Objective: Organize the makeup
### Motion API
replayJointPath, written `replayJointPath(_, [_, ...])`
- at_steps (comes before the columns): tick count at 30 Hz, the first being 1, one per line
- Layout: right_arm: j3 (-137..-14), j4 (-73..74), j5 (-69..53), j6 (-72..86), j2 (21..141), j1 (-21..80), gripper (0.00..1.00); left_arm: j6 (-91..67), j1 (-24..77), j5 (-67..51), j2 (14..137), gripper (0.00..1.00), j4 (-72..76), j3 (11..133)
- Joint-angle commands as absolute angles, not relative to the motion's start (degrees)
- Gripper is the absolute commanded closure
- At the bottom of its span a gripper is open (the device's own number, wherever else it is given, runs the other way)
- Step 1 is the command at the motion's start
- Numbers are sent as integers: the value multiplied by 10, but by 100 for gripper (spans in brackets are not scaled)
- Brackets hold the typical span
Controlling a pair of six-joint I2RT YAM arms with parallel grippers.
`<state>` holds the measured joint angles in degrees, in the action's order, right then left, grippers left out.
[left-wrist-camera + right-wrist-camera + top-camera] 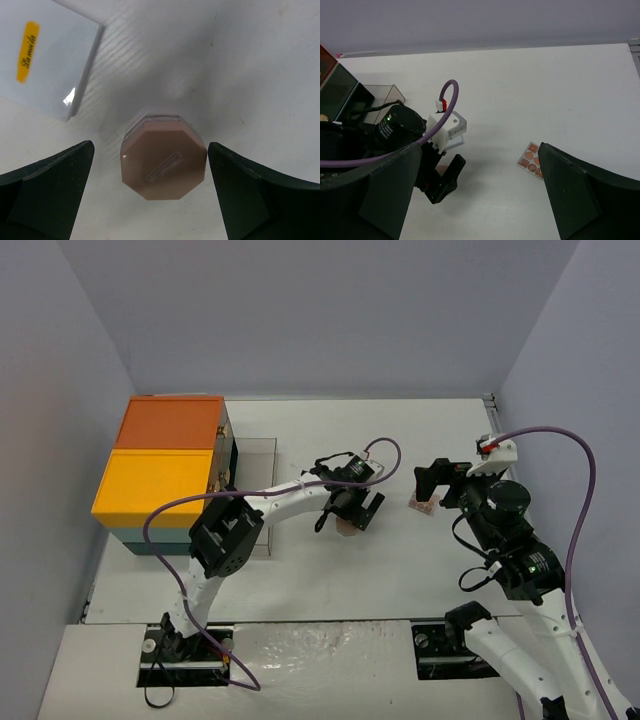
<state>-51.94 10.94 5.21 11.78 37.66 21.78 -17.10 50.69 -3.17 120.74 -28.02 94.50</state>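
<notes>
A matt white table (300,580) is seen, closed in by plain grey-lilac walls (320,310) on the left, far and right sides. At the far left of the table a teal box with orange and yellow top panels (160,465) is set, with a clear plastic tray (255,455) just to its right.

The left gripper (350,510) is held near the middle of the table with its dark fingers (55,192) spread wide. Between them an octagonal dusty-pink compact (164,165) is framed, lying flat on the table. A gap is seen on the left side of it, so nothing is gripped. A faint rectangular mark is visible on its lid, and a clear rim shows at its far edge. A white card with a yellow label (45,55) is seen lying flat to the far left of the compact, apart from it.

The right gripper (440,490) is likewise spread wide and nothing is held in it. A small palette of orange and peach round pans (532,160) lies on the table right of centre, partly hidden by one finger. It is not touched.
</notes>
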Motion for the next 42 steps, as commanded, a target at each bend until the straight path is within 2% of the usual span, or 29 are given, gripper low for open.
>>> replayJointPath(1, [-537, 83, 75, 106, 386, 216, 0, -188, 520, -25, 1204, 3, -275, 978])
replayJointPath(4, [-535, 83, 76, 105, 389, 216, 0, -192, 520, -20, 1206, 11, -275, 971])
replayJointPath(13, [-532, 82, 89, 104, 391, 216, 0, -201, 520, -2, 1146, 62, -289, 944])
replayJointPath(15, [-533, 83, 91, 104, 394, 216, 0, -200, 518, 14, 1117, 68, -305, 948])
replayJointPath(22, [-543, 82, 86, 107, 403, 216, 0, -209, 465, 67, 1028, 70, -399, 971])
replayJointPath(28, [-542, 82, 77, 107, 412, 216, 0, -221, 349, 95, 985, 70, -443, 958])
replayJointPath(31, [-540, 81, 67, 109, 419, 216, 0, -219, 287, 100, 989, 69, -438, 957])
replayJointPath(39, [-535, 82, 45, 107, 423, 216, 0, -186, 219, 99, 1061, 69, -394, 972])
replayJointPath(42, [-531, 82, 38, 107, 421, 216, 0, -176, 211, 102, 1085, 63, -375, 979])
